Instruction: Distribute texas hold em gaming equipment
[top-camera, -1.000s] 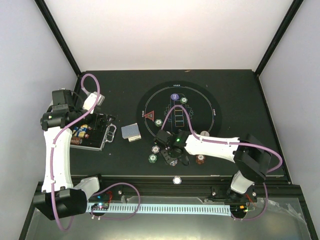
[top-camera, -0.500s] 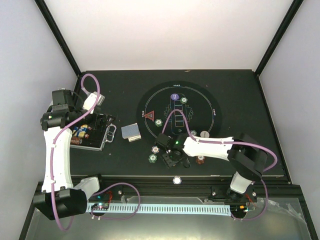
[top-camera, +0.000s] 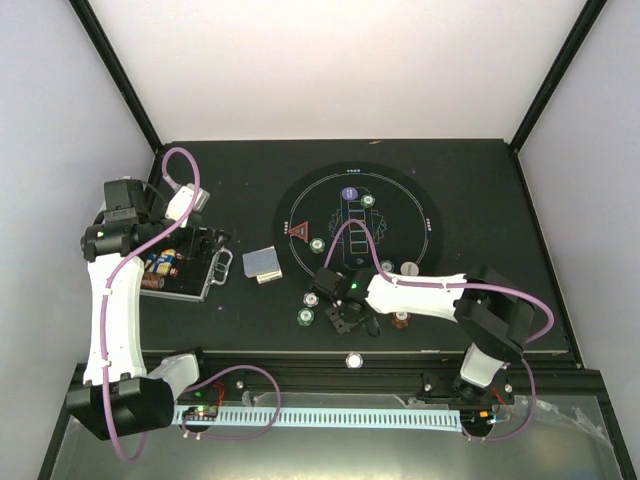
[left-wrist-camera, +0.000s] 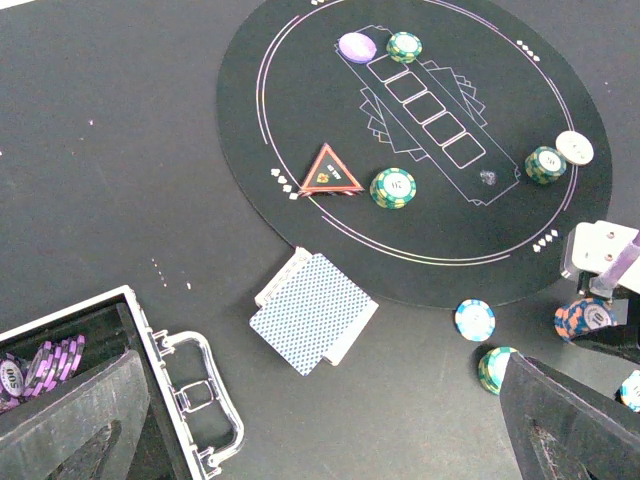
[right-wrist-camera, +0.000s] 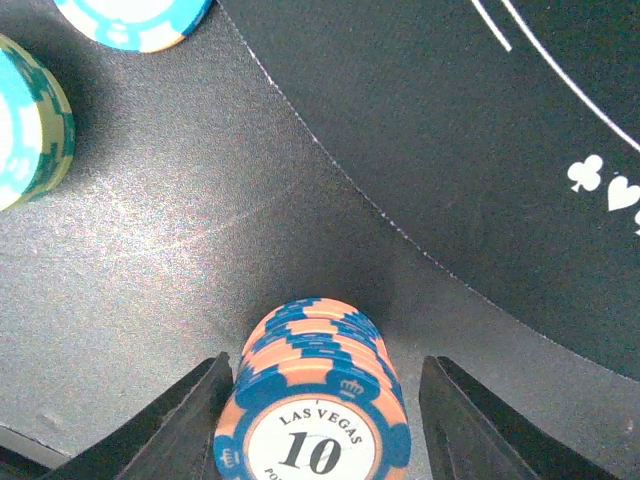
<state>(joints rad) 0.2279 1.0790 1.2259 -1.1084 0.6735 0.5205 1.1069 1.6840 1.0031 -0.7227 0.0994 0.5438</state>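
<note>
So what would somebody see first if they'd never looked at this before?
Probably the big round black mat with white lines in the middle of the dark table, dotted with green striped chips and a red triangle marker. Just off its near edge, the right arm's hand straddles a little stack of orange-and-blue poker chips marked 10. Off to the left lies an open silver metal case.

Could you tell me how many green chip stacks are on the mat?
3 stacks: one by the purple disc, one by the red triangle, one by the white disc. None seems hidden.
</note>
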